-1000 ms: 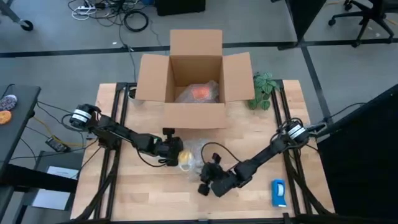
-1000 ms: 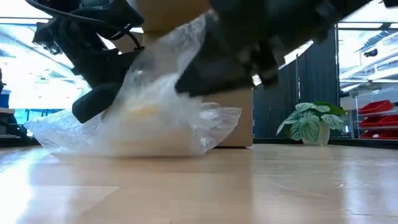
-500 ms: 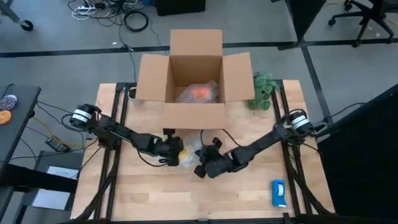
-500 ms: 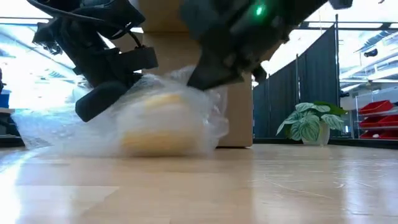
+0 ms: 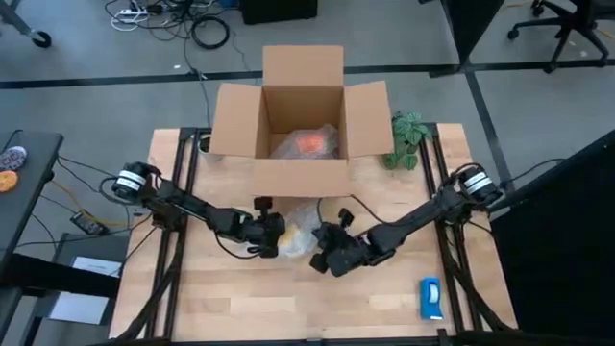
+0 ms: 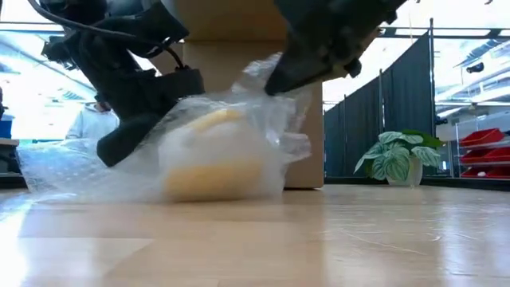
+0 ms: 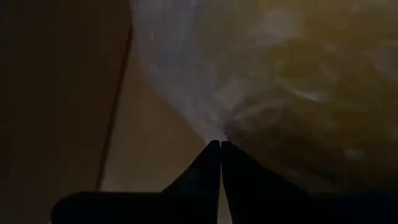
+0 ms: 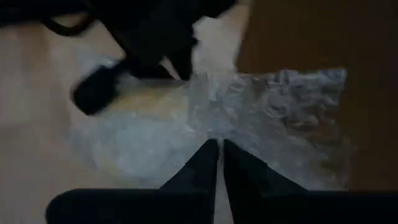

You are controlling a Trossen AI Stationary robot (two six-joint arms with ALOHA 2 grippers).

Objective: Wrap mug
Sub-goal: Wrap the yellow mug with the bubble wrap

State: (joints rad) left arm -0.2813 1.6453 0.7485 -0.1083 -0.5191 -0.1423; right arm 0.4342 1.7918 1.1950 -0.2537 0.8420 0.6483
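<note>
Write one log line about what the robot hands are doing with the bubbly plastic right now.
left hand: shut on bubble wrap | right hand: shut on bubble wrap, pulling it over yellow mug | cardboard box: open behind

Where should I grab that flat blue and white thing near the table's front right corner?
Come straight down on the blue-and-white object, fingers across its narrow width at mid-length. It lies flat on the table, long axis front to back, bare wood either side, so a side approach probably finds little edge.
</note>
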